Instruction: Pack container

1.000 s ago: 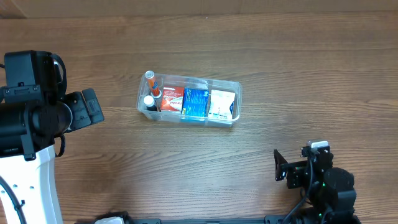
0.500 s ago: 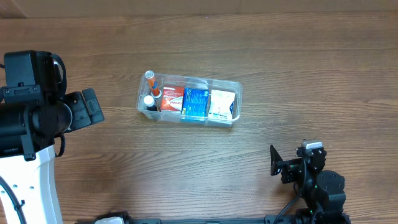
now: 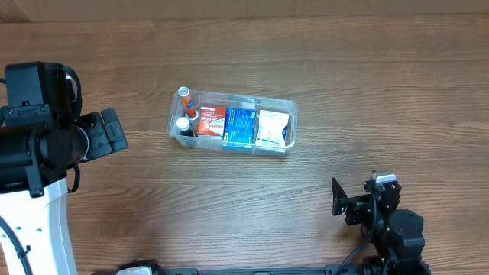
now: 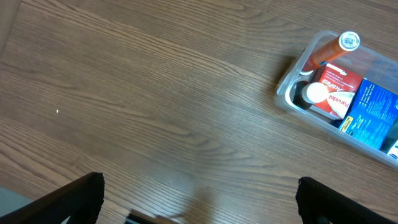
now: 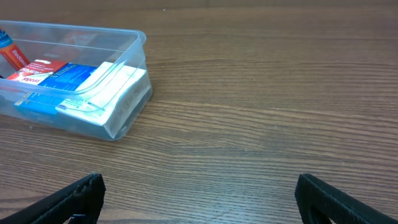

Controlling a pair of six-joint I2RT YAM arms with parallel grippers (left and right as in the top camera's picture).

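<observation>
at 5 o'clock the right pincer [image 5: 198, 198] has moved a little to the left and down and stopped, released and empty. at 9 o'clock the left pincer [image 4: 199, 194] is released too. the container [image 3: 244, 97] lies near the middle of the surface [image 3: 229, 206], slightly toward 12 o'clock, full of packets [image 3: 241, 126]. packing seems finished.

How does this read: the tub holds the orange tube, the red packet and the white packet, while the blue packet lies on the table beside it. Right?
Not quite. The blue packet is not on the table. It lies inside the tub, between the red packet and the white packet. The orange tube is in there too, as you said. The overhead view shows this plainly.
</observation>
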